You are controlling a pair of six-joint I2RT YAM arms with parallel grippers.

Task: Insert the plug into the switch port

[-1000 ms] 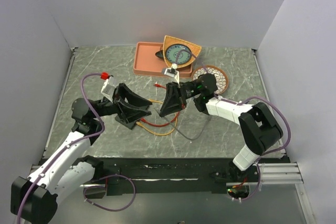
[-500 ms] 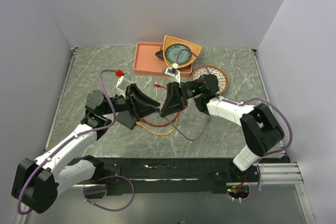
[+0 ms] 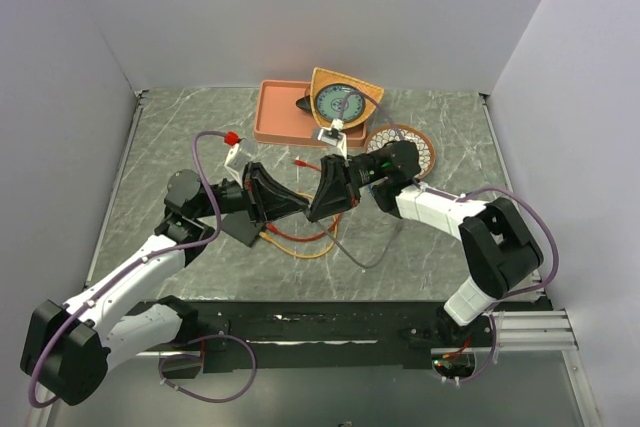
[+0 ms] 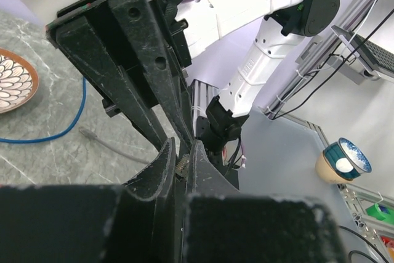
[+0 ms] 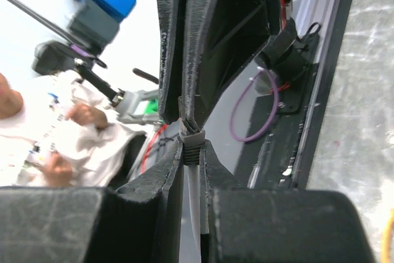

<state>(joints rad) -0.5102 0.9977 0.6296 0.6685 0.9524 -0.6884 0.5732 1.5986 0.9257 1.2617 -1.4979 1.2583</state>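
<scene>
**benchrat:** ok so where's the plug [image 5: 191, 141] at?

**yam_fan:** up in the air over the middle of the desk [image 3: 180, 127], caught between both arms. The right end effector [image 5: 191, 149] is clamped on the ribbed grey boot, with the grey cable [image 3: 365, 255] trailing down to the desk. The left end effector [image 4: 181, 153] comes in from the other side, tip to tip with the right one. Its fingers are pinched shut on a small ribbed bit that looks like the plug's front end.

**benchrat:** and the switch [image 3: 238, 231]?

**yam_fan:** lying flat on the desk, under the left arm's wrist, left of where the tips meet. The plug is high above it, not touching. Can't make out the ports from the top view tbh. A loop of yellow-orange cables [image 3: 300, 244] lies just beside it.
</scene>
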